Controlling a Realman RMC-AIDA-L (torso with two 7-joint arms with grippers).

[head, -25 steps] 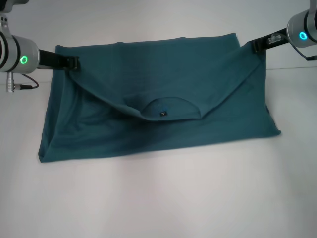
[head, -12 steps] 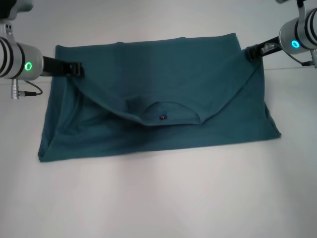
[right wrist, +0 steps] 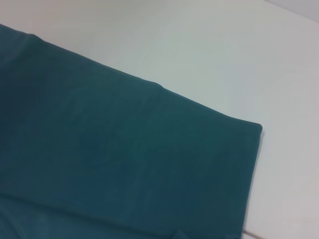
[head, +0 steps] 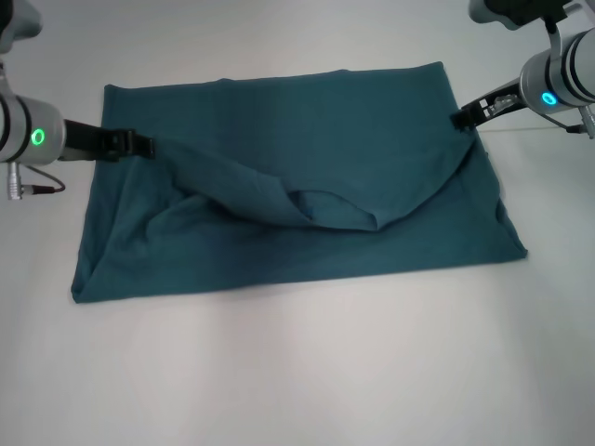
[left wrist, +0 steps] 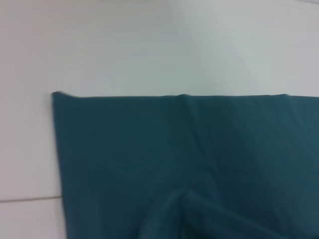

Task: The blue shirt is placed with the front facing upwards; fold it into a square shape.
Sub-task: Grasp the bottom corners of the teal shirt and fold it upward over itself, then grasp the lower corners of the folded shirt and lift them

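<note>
Head view shows me one tabletop (head: 307,372), white, with one shirt (head: 279,121) spread wide across its far half. The shirt already lies as a broad band; its collar edge (head: 339,218) sags forward in a curved flap over the middle, so I judge I am mid-way through the lengthwise fold, letting go of the cloth.

Two pincers are at work. My left pincer (head: 139,144) sits at the shirt's left shoulder, letting go of the cloth, which rises in a ridge from it. My right pincer (head: 458,118) sits at the far right corner, touching the cloth; I cannot tell whether it is pressed together.

Next I would need both arms letting go of the flap and drawing away so the sagging middle lands flat, edge to edge.
</note>
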